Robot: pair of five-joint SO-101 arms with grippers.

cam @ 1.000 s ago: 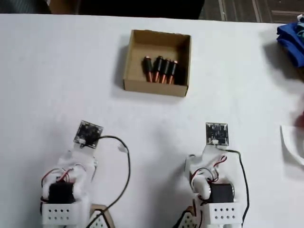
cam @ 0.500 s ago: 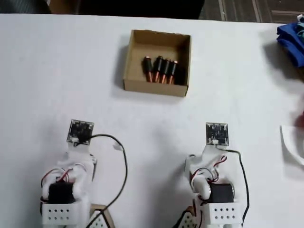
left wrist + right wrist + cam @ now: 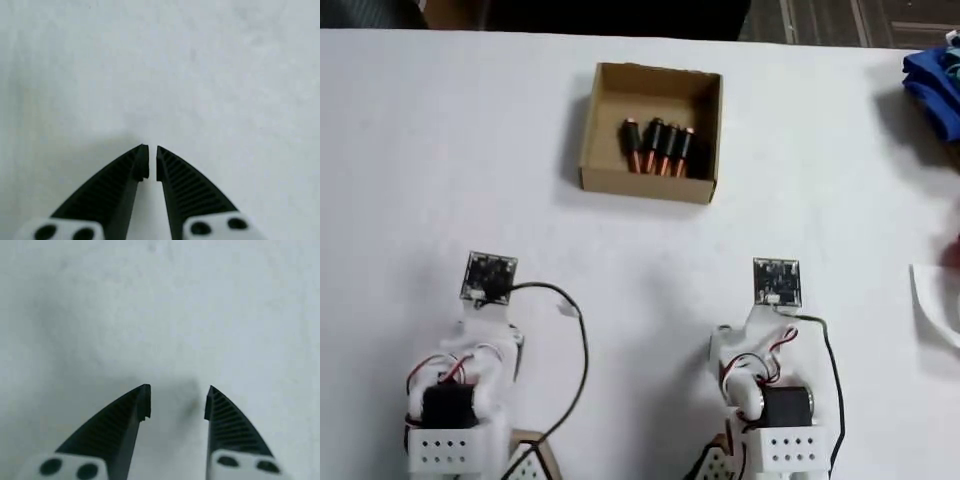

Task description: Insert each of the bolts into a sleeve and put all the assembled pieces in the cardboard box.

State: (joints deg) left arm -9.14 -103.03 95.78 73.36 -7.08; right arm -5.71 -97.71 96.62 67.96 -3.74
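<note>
The cardboard box [image 3: 603, 120] stands open at the far middle of the white table. Several copper-and-black assembled pieces [image 3: 658, 148] lie side by side inside it. Both arms sit folded back at the near edge, far from the box: the left arm [image 3: 455, 395] and the right arm [image 3: 768, 395]. Over bare table, my left gripper [image 3: 152, 162] is shut with nothing between its black fingers [image 3: 117, 190]. My right gripper [image 3: 177, 402] is open above bare table, its fingers [image 3: 120, 425] holding nothing.
A blue cloth [image 3: 932, 90] lies at the far right corner. A white curved object [image 3: 932, 305] pokes in at the right edge. A black cable [image 3: 582, 350] loops beside the left arm. The table between the arms and the box is bare.
The left arm's wrist has swung a little to the left and straightened. The right arm and the box have not moved.
</note>
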